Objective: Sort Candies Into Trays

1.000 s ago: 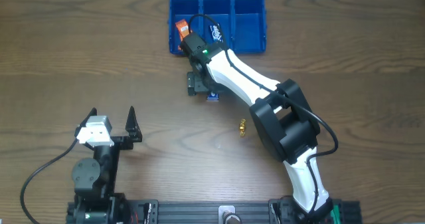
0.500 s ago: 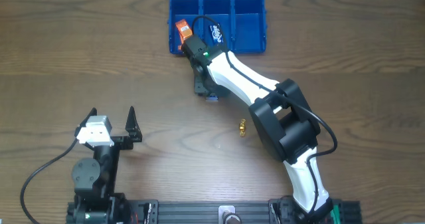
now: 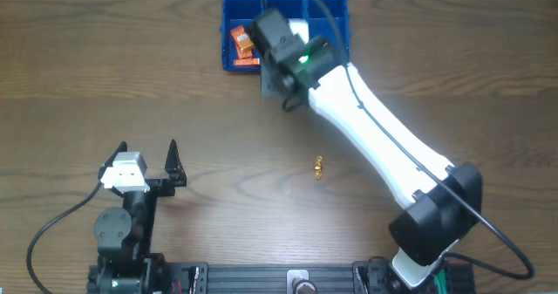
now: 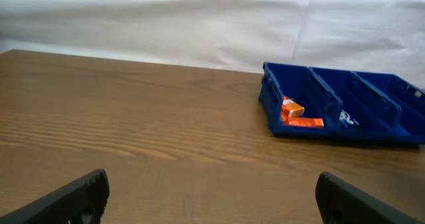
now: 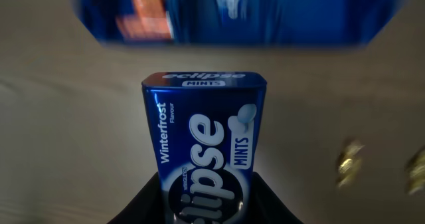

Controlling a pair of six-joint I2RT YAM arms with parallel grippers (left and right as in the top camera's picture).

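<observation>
A blue mint tin (image 5: pixel 206 144) stands upright in my right gripper (image 5: pixel 207 201), which is shut on its lower end. The right gripper (image 3: pixel 282 83) hangs lifted by the near edge of the blue three-compartment tray (image 3: pixel 336 34). Orange candies (image 3: pixel 242 44) lie in the tray's left compartment, and a blue-and-white packet (image 4: pixel 345 117) lies in the middle one. A small gold-wrapped candy (image 3: pixel 318 167) rests on the table mid-way down. My left gripper (image 3: pixel 148 159) sits open near its base, nothing between its fingers (image 4: pixel 76 196).
The wooden table (image 3: pixel 105 76) is bare to the left of the tray and around the gold candy. The right arm (image 3: pixel 384 154) stretches diagonally across the right half. A white backdrop (image 4: pixel 166 18) stands behind the table's far edge.
The right gripper closed on the mint tin on the table, lifted it and swung toward the tray as the arm stretched out. The left arm stayed put.
</observation>
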